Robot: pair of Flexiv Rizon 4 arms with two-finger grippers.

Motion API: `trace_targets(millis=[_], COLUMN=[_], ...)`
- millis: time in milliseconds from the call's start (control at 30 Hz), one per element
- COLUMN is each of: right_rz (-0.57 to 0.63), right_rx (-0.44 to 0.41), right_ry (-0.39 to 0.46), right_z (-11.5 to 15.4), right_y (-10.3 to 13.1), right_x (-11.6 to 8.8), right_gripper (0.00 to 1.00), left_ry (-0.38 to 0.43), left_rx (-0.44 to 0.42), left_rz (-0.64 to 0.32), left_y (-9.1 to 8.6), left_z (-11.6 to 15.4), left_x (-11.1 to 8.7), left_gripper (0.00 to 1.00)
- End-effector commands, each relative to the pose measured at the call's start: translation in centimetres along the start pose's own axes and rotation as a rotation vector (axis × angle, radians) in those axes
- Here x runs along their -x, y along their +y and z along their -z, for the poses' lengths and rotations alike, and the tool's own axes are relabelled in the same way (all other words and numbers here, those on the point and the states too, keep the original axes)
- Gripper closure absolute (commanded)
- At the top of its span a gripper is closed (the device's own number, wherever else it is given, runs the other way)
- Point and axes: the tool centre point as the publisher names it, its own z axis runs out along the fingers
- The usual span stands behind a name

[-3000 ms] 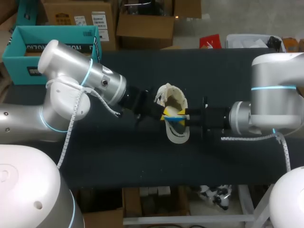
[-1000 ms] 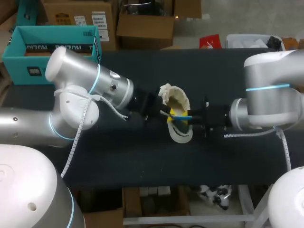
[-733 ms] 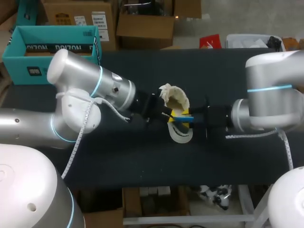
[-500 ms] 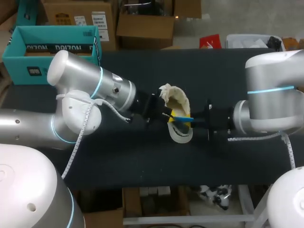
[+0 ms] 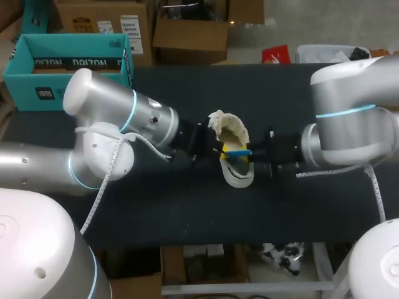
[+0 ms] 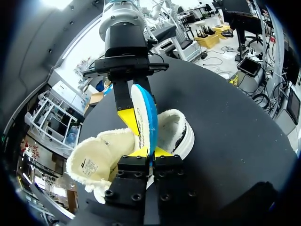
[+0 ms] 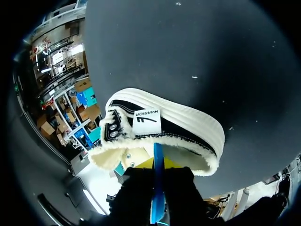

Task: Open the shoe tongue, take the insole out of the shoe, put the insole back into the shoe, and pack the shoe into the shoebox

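You are working over a black table (image 5: 299,99) that is filling the middle of the head view. Your left arm (image 5: 118,118) is coming in from the left edge, and its bulky elbow is covering the near right corner of the teal shoebox (image 5: 68,62), which is sitting open at the upper left, well apart from everything else. Your right arm (image 5: 349,124) is coming in from the right edge, level with the left one. The shoe (image 5: 230,128), fleece-lined with a black upper and a white sole, is lying at the centre of the table between the two arms, its fleecy opening spreading toward the top of the frame. The blue insole (image 6: 146,117) is standing on edge above the shoe's opening, partly hiding it. Your left gripper (image 6: 151,151) is pinching the insole's near end, with a yellow tip pressing on each side. Your right gripper (image 7: 157,164) is clamping the far end the same way, and together the two are blocking your head view of the shoe's middle. Compared with half a second ago, your right gripper is sitting closer to the shoe and that arm's upper body is reaching further toward the middle. Over three seconds, your left arm has pushed rightward and the shoe has shifted slightly right.
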Motion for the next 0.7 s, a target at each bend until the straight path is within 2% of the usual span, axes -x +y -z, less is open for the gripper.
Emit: trace_targets(millis=[33,200,233,300,467,533,567,667,700], right_rz=[-0.003,-0.019,-0.021,-0.026,-0.032,-0.033,-0.033,-0.037,-0.04], right_rx=[-0.022,-0.027,-0.027,-0.024,-0.018,-0.016,-0.015,-0.017,-0.018], right_ry=[-0.013,-0.022,-0.023,-0.023,-0.021,-0.02,-0.021,-0.024,-0.024], right_z=[-1.7,-2.2,-2.2,-2.1,-1.9,-1.9,-1.9,-1.8,-1.7], right_y=[1.2,1.9,1.9,2.0,1.9,1.9,1.9,1.9,1.8], right_x=[-0.3,-0.1,0.0,0.1,0.2,0.2,0.2,0.2,0.3], right_gripper=[1.0,1.0,1.0,1.0,1.0,1.0,1.0,1.0,1.0], left_ry=[0.009,0.019,0.019,0.014,0.0,-0.007,-0.011,-0.017,-0.017], left_rx=[0.02,0.019,0.013,0.003,-0.019,-0.029,-0.031,-0.038,-0.037], left_rz=[0.022,0.068,0.073,0.071,0.054,0.045,0.037,0.025,0.02], left_y=[0.8,1.7,1.8,1.6,1.0,0.5,0.2,-0.4,-0.5], left_z=[-2.0,-2.3,-2.1,-1.7,-0.9,-0.8,-0.8,-0.8,-0.8], left_x=[0.5,0.8,0.8,0.6,0.2,0.1,0.0,0.0,0.0], left_gripper=[1.0,1.0,0.96,0.82,0.69,0.71,0.75,1.0,1.0])
